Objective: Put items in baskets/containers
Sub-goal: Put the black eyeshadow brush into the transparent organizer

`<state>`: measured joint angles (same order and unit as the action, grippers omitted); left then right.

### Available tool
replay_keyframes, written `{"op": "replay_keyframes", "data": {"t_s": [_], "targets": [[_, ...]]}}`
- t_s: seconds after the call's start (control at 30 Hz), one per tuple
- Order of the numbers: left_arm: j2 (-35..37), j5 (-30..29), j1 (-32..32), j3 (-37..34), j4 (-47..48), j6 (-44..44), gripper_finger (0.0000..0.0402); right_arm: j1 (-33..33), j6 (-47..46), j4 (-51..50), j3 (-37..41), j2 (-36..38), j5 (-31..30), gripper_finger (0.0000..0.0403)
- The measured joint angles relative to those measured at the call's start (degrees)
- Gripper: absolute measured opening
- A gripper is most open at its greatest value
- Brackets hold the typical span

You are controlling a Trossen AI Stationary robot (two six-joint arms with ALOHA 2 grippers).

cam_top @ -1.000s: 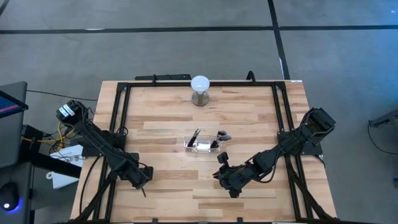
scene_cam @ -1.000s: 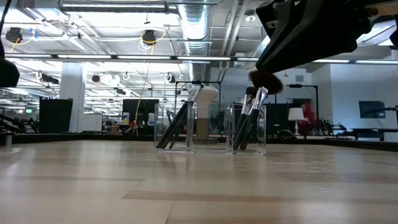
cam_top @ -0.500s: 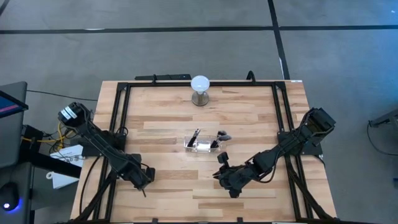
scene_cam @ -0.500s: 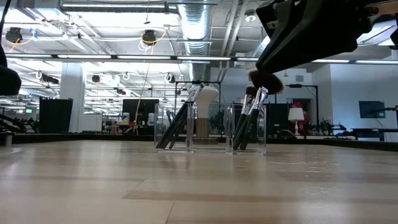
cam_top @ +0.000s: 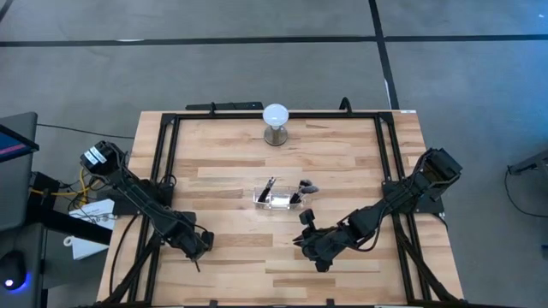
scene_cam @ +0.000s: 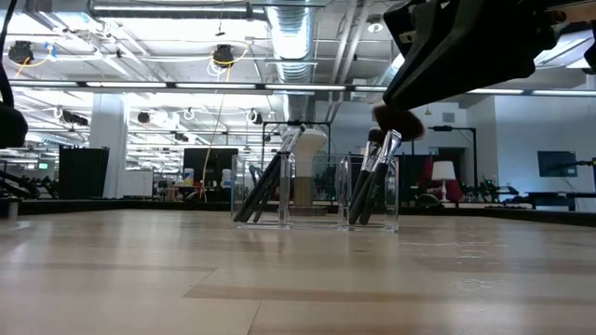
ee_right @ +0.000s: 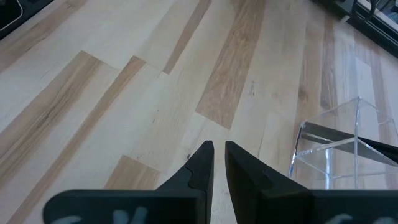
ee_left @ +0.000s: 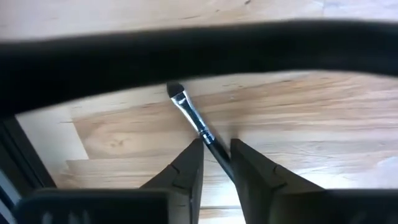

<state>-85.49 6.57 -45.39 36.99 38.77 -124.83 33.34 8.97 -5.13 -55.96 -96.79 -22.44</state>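
Note:
A clear three-compartment holder (cam_top: 278,198) stands mid-table with several slim dark brushes leaning in it; it also shows in the low view (scene_cam: 317,191) and in the right wrist view (ee_right: 339,155). A brush with a broad black head (cam_top: 306,185) juts from its right end. My left gripper (cam_top: 197,248) is near the table's front left and is closing on one slim brush (ee_left: 189,115). My right gripper (cam_top: 306,219) is shut and empty, just near-right of the holder; it also shows in its own wrist view (ee_right: 217,148). My left gripper has the brush's dark handle (ee_left: 213,143) between its two fingers. The brush runs across the fingers. Its metal collar and small dark tip (ee_left: 175,92) stick out to one side of the fingers. The rest of the handle is hidden between the fingers.
A white globe on a metal base (cam_top: 276,120) stands at the table's far middle. A black frame (cam_top: 171,162) runs round the tabletop. Bare wood (cam_top: 248,248) lies between the two grippers.
My left arm has come down slightly toward the tabletop with its fingers closing on the brush. In the low view it shows a little lower at the picture's left edge.

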Motion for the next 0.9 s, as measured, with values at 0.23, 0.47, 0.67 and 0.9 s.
{"op": "replay_keyframes", "data": {"t_s": [0.23, 0.47, 0.67, 0.9], "targets": [[0.0, -0.6, 0.2, 0.0, -0.7, 1.7, 0.0017, 0.0, 0.0, 0.0, 0.0, 0.0, 0.0, 0.0033], [1.0, 0.9, 3.4, -0.3, -1.4, 7.3, 0.0020, 0.0, 0.0, 0.0, 0.0, 0.0, 0.0, 0.0033], [4.3, -2.4, 5.1, -0.5, -2.4, 9.8, 0.0014, 0.0, 0.0, -0.3, 0.0, 0.0, 0.0, 0.0033], [6.7, -5.4, 4.9, -0.4, -3.7, 9.8, 0.0013, 0.0, -0.6, -0.8, 0.0, 0.0, 0.1, 0.0033]]}}
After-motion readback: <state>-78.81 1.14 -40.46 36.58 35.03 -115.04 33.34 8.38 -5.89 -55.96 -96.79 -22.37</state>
